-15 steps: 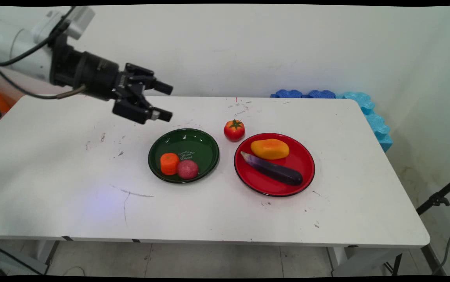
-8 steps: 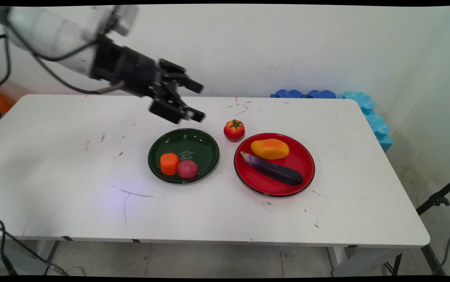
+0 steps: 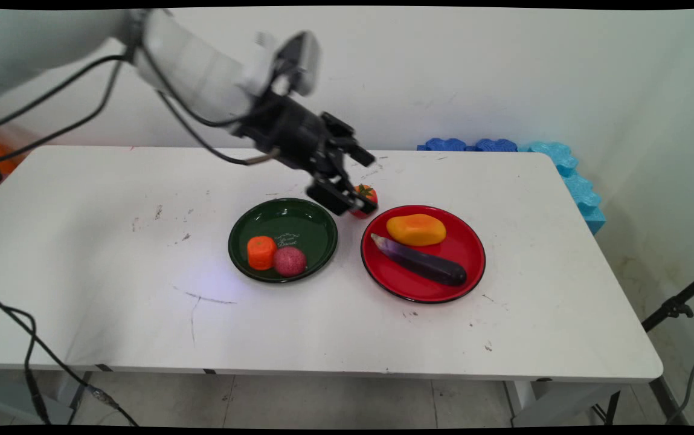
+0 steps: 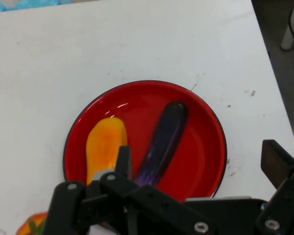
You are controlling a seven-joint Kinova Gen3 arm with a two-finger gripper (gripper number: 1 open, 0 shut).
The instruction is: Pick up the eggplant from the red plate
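The pincer is seen spread wide and holding nothing, hung in the air above the white desk. In the main view its lower finger crosses in front of the red tomato, which is partly hidden by it; whether the two touch cannot be told. The tomato stands on the desk between the green plate and the red plate, toward their far side.

On the green plate an orange carrot piece and a reddish round vegetable lie side by side, touching, near the plate's front rim. On the red plate a yellow-orange mango lies behind a dark purple eggplant, which is laid slantwise across the plate.

In the hand view the red plate is framed between the spread fingers, with the mango and the eggplant lying on it side by side, and the tomato is caught at the bottom left corner.

Blue foam pieces rest at the desk's far right corner against the wall.
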